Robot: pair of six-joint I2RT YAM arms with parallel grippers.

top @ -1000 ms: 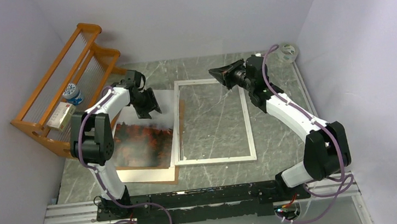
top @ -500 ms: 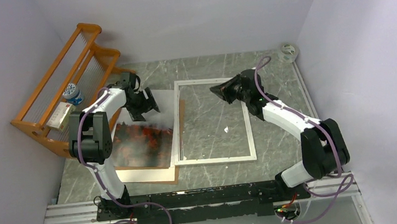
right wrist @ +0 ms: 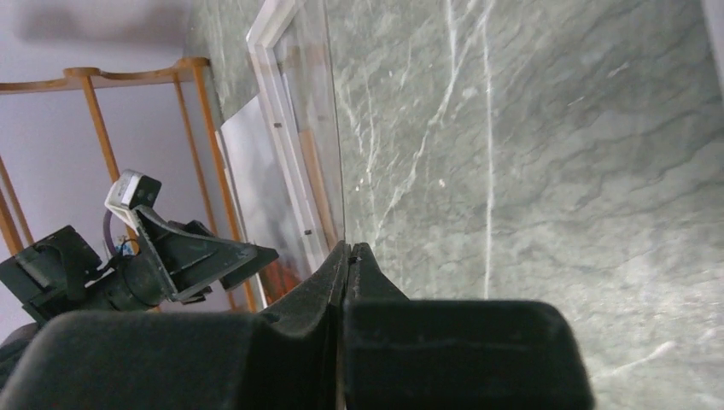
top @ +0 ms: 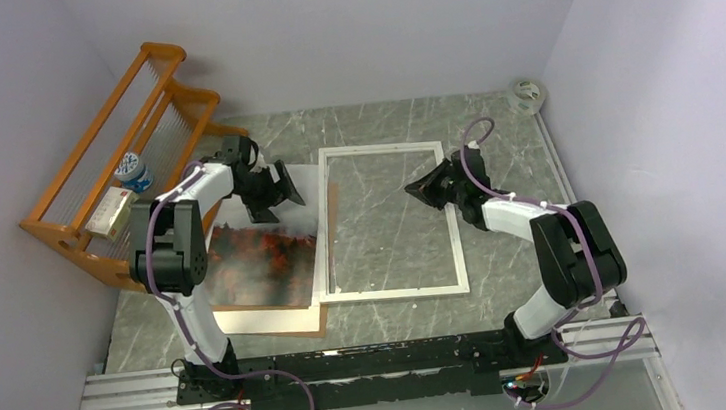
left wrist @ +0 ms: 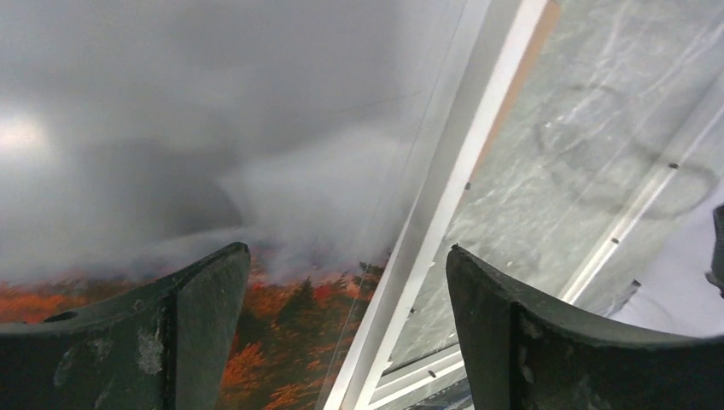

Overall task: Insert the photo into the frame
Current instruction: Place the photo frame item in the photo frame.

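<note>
Photo (top: pixel 264 260), outside frame (top: pixel 457 246): left pincer (top: pixel 290 194) just spread wide over it, apparently readying a grasp; right pincer (top: pixel 412 188) clenched.

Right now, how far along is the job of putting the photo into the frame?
Done: the frame lies flat on the table, with the photo on a brown backing board beside it. In hand: the left gripper hangs open over the photo, holding nothing; the right gripper is shut over the frame's pane. Left: the photo is not yet in the frame.
</note>
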